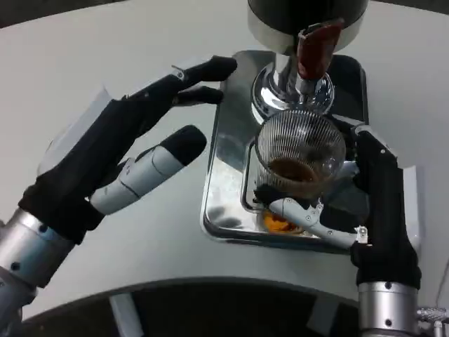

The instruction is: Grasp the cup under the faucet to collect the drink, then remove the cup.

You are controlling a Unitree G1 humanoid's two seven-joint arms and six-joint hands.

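A ribbed clear glass cup [300, 158] with brown drink in its bottom is in my right hand [365, 203], whose fingers wrap around its lower part. The cup sits over the shiny metal drip tray [226, 175], just below and in front of the dispenser's chrome faucet [291, 88] with its red-brown lever [313, 49]. My left hand [119, 151] hovers over the white table to the left of the tray, fingers apart and pointing toward the dispenser, holding nothing.
The dark dispenser body [309, 14] stands at the top behind the tray. An orange spot [275, 223] shows on the tray under the cup. The white table [105, 56] spreads left and back; its curved front edge runs along the bottom.
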